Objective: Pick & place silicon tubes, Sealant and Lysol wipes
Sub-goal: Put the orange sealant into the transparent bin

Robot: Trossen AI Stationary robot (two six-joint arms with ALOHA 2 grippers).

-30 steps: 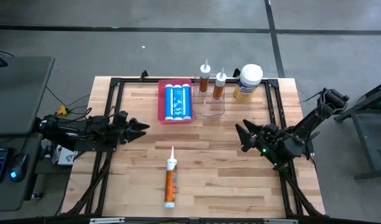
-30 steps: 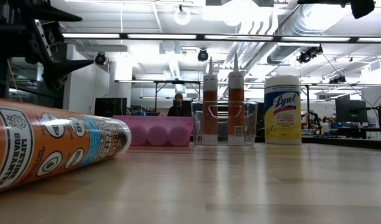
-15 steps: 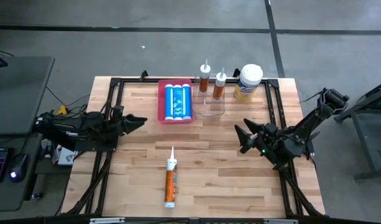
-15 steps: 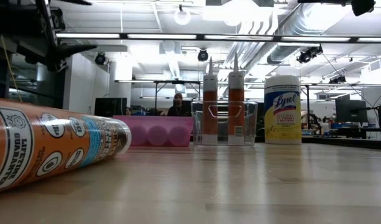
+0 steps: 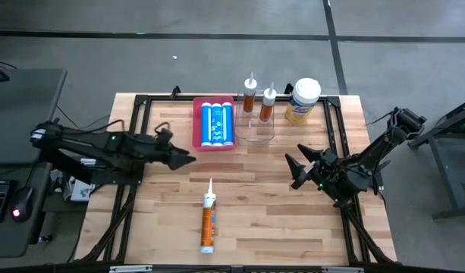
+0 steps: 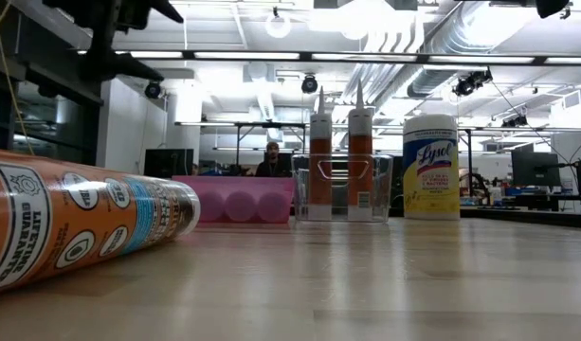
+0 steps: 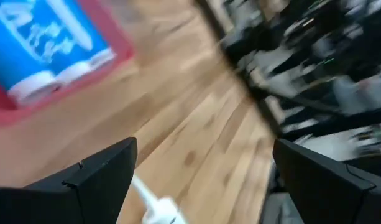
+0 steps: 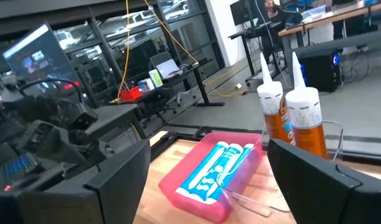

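Entry — table stock as we found it. One orange caulk cartridge (image 5: 208,222) lay loose on the wooden table (image 5: 278,220), towards the near edge and left of centre. Its long axis ran front to back, with the white nozzle pointing at the far side and the flat base towards the near edge.

Two more orange cartridges (image 5: 259,101) stood upright, nozzles up, in a clear plastic container (image 5: 259,127) at the far edge. Just beside that, on its right, stood the Lysol wipes (image 5: 303,100), upright with the white domed lid on top. A pink tray (image 5: 196,129) to the container's left held blue tubes (image 5: 217,123) lying flat, their long axes also front to back.

The left gripper (image 5: 182,158) hung above the table between the pink tray and the loose cartridge, its jaws spread wide and holding nothing. The right gripper (image 5: 296,170) waited over the right half of the table, its jaws likewise spread and empty.

We judged the step to be the left arm's approach to the loose cartridge, with no grasp yet made. The next move would call for lowering over the orange barrel with the fingers set across its width — not along it — since the round body looked liable to roll sideways if nudged.
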